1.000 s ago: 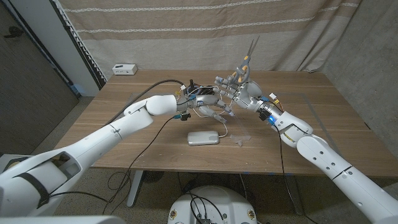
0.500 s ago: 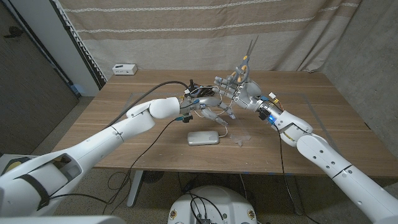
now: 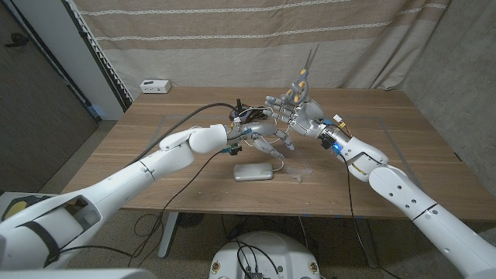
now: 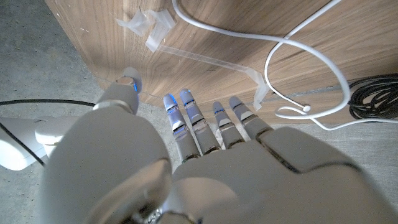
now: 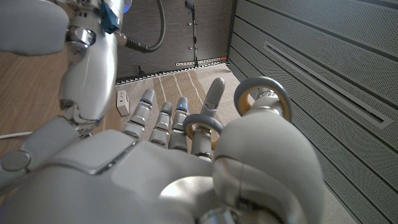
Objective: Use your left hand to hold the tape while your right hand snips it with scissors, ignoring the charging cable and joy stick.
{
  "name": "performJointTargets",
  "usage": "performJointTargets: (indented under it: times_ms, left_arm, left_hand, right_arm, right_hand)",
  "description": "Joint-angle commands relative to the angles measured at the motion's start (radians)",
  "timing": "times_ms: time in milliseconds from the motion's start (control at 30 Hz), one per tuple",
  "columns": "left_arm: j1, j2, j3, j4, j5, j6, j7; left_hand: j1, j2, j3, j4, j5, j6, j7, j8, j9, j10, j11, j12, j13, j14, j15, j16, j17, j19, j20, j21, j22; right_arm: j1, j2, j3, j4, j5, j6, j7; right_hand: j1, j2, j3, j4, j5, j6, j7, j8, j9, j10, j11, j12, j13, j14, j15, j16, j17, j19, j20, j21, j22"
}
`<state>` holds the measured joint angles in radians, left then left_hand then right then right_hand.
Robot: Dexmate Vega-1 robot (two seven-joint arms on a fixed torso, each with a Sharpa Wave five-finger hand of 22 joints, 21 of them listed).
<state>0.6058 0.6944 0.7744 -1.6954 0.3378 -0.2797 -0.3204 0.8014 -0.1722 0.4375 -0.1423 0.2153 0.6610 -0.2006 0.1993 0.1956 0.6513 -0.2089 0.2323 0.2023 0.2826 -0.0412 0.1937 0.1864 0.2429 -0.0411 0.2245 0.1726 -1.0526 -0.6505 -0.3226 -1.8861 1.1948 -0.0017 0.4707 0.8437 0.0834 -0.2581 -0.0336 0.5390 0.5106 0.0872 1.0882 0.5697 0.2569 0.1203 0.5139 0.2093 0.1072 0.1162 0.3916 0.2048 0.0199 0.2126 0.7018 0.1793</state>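
Observation:
A strip of clear tape (image 4: 205, 59) stretches from a crumpled end on the table (image 3: 298, 175) up to the fingers of my left hand (image 3: 260, 133). Its raised end clings beside a fingertip (image 4: 239, 107), and the thumb stands apart. My right hand (image 3: 301, 116) hovers just right of the left hand, above the table's middle. It grips yellow-and-grey scissors (image 3: 308, 68) with the blades pointing up and away from the tape. The scissor handle rings (image 5: 261, 99) sit over its fingers in the right wrist view.
A flat white charger block (image 3: 254, 171) lies below the left hand, and its white cable (image 4: 311, 50) loops beside the tape. A small black object (image 3: 239, 104) stands behind the left hand. A coiled black cable (image 4: 373, 102) lies nearby. A white box (image 3: 155, 86) sits at the back left.
My left hand has shifted a little to the right, closer to the right hand. The right hand and scissors have barely moved.

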Motion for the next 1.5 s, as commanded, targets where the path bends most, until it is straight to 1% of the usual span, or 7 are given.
performJointTargets:
  times_ms: [33, 367, 833, 867, 900, 1000, 1500]
  left_arm:
    - [0.034, 0.003, 0.003, -0.037, 0.116, 0.016, 0.075]
    - [0.026, -0.015, 0.023, -0.013, 0.147, -0.014, 0.08]
    - [0.015, -0.028, 0.047, -0.02, 0.235, -0.032, 0.089]
    - [0.014, -0.029, 0.048, -0.021, 0.238, -0.032, 0.086]
    - [0.013, -0.031, 0.049, -0.018, 0.235, -0.035, 0.085]
    - [0.011, -0.036, 0.05, -0.012, 0.234, -0.041, 0.086]
    - [-0.022, -0.031, 0.091, -0.041, 0.391, -0.068, 0.074]
  left_hand:
    - [-0.013, -0.003, -0.01, 0.001, 0.008, -0.013, -0.001, -0.003, 0.002, 0.012, -0.003, -0.001, 0.004, 0.012, -0.148, 0.005, -0.001, 0.011, -0.036, -0.002, 0.003]
    - [-0.024, -0.006, -0.02, 0.001, 0.011, -0.012, -0.001, -0.001, 0.002, 0.014, -0.004, -0.003, 0.004, 0.015, -0.149, 0.005, -0.001, 0.016, -0.038, -0.004, 0.003]
    - [-0.024, -0.001, -0.03, -0.004, 0.018, 0.008, -0.004, 0.008, 0.003, 0.021, -0.005, -0.002, 0.01, 0.017, -0.157, 0.004, -0.001, 0.02, -0.039, -0.011, 0.003]
    - [-0.017, 0.006, -0.027, -0.007, 0.02, 0.007, -0.004, 0.008, 0.003, 0.022, -0.006, -0.002, 0.011, 0.017, -0.156, 0.003, -0.002, 0.02, -0.038, -0.012, 0.003]
    - [0.034, 0.036, -0.002, -0.022, 0.027, 0.004, -0.004, 0.008, 0.004, 0.022, -0.007, -0.004, 0.013, 0.017, -0.156, 0.002, -0.002, 0.02, -0.037, -0.016, 0.003]
    - [0.064, 0.047, 0.013, -0.029, 0.028, 0.005, -0.007, 0.009, 0.004, 0.024, -0.007, -0.004, 0.014, 0.018, -0.158, 0.002, -0.002, 0.023, -0.035, -0.018, 0.003]
    - [0.062, 0.022, 0.003, -0.021, 0.024, -0.027, -0.005, -0.002, 0.004, 0.006, -0.005, -0.014, 0.015, 0.003, -0.147, -0.003, -0.002, 0.016, -0.028, -0.025, 0.003]
  right_arm:
    - [0.01, -0.002, -0.007, 0.0, 0.003, -0.018, -0.007]
    - [0.016, 0.0, -0.01, 0.004, 0.006, -0.028, -0.017]
    - [0.023, 0.004, -0.012, 0.012, 0.007, -0.034, -0.02]
    - [0.023, 0.004, -0.012, 0.012, 0.005, -0.034, -0.021]
    - [0.023, 0.005, -0.012, 0.012, 0.006, -0.034, -0.022]
    - [0.021, 0.007, -0.014, 0.011, 0.004, -0.034, -0.026]
    - [0.02, 0.009, -0.018, 0.005, 0.0, -0.035, -0.036]
  right_hand:
    - [0.005, 0.009, -0.006, -0.002, -0.006, -0.001, 0.002, 0.011, 0.003, 0.002, 0.003, -0.004, 0.002, 0.005, 0.004, -0.001, 0.003, 0.01, 0.002, -0.005, 0.002]
    - [0.004, 0.009, -0.006, -0.003, -0.007, -0.001, 0.003, 0.011, 0.002, 0.004, 0.005, -0.005, 0.002, 0.006, 0.002, -0.003, 0.003, 0.013, 0.002, -0.009, 0.002]
    - [0.003, 0.01, -0.007, -0.003, -0.007, -0.003, 0.004, 0.013, 0.002, 0.006, 0.005, -0.008, 0.002, 0.007, 0.002, -0.007, 0.003, 0.017, 0.002, -0.015, 0.002]
    - [0.003, 0.01, -0.007, -0.003, -0.007, -0.004, 0.002, 0.013, 0.002, 0.005, 0.005, -0.008, 0.002, 0.006, 0.002, -0.007, 0.003, 0.017, 0.002, -0.016, 0.002]
    - [0.003, 0.01, -0.007, -0.003, -0.007, -0.004, 0.003, 0.013, 0.002, 0.005, 0.005, -0.008, 0.002, 0.007, 0.002, -0.007, 0.003, 0.017, 0.002, -0.016, 0.002]
    - [0.003, 0.01, -0.007, -0.003, -0.007, -0.004, 0.002, 0.013, 0.001, 0.006, 0.005, -0.009, 0.002, 0.008, 0.001, -0.008, 0.003, 0.018, 0.002, -0.018, 0.002]
    - [0.002, 0.011, -0.007, -0.004, -0.008, -0.006, 0.002, 0.014, -0.001, 0.007, 0.005, -0.012, 0.002, 0.008, 0.002, -0.012, 0.003, 0.021, 0.002, -0.025, 0.002]
